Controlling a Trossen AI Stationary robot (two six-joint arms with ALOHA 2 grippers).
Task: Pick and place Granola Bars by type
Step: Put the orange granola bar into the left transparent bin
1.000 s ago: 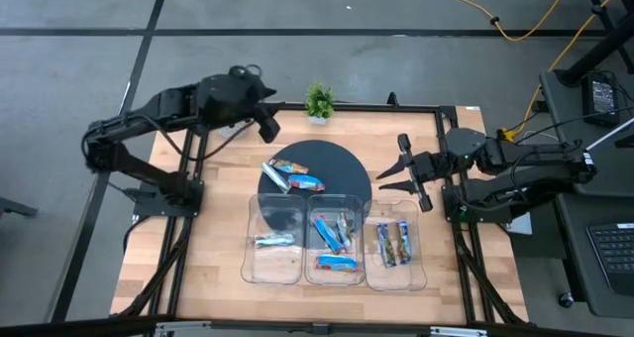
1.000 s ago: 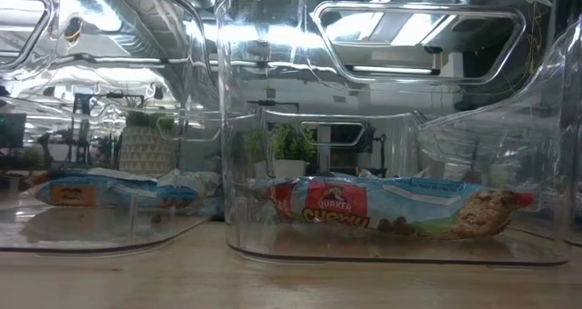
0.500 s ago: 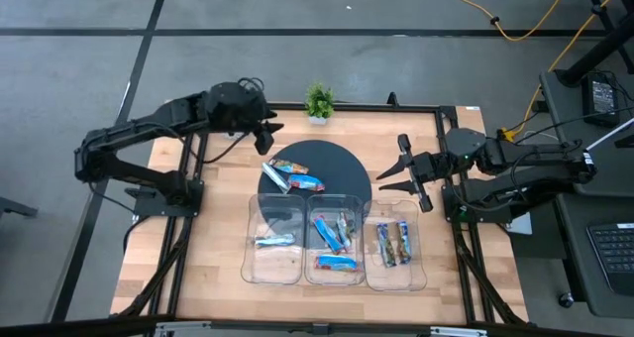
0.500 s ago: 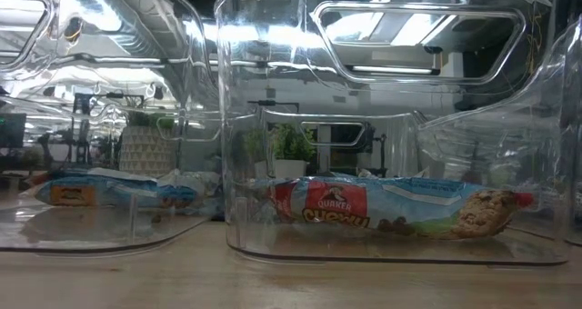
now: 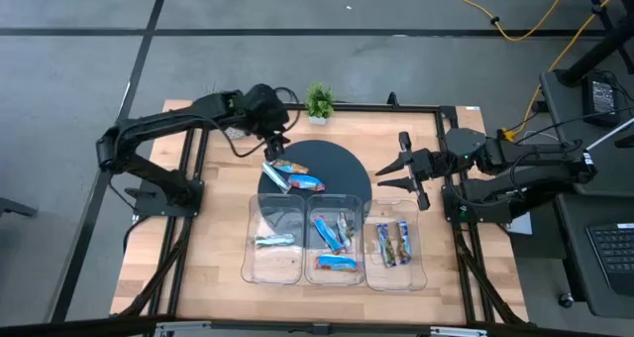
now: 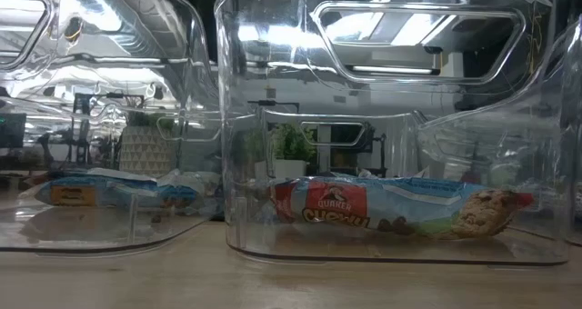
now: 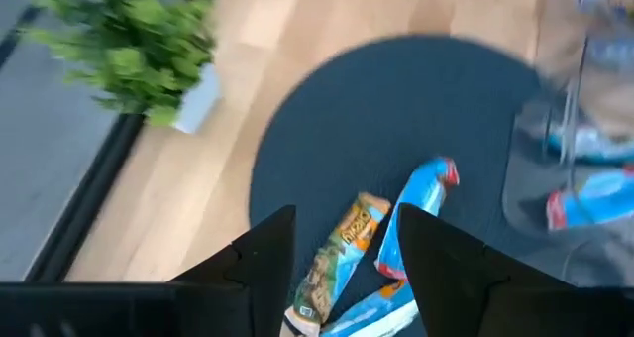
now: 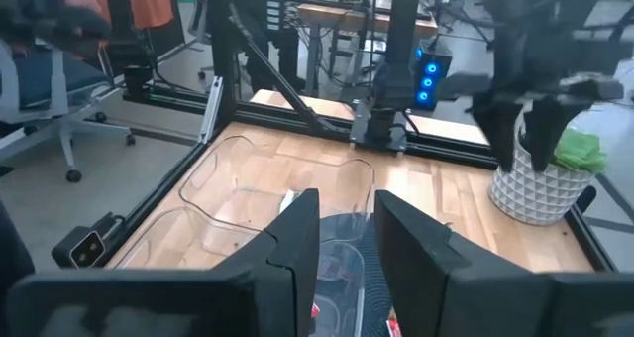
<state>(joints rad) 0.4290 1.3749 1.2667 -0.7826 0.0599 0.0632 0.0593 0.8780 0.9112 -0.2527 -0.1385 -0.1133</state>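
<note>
Your left gripper (image 5: 275, 145) hovers over dark round mat (image 5: 342, 168), fingers apart, nothing between them. Loose Granola Bars (image 5: 288, 176) lie on mat well below fingertips (image 7: 260, 259), bars showing in the gap in the wrist view. More bars sit in clear trays (image 5: 260, 268) near table's front. Your right gripper (image 5: 396, 176) waits at mat's right edge, fingers slightly apart, empty, well clear of bars.
</note>
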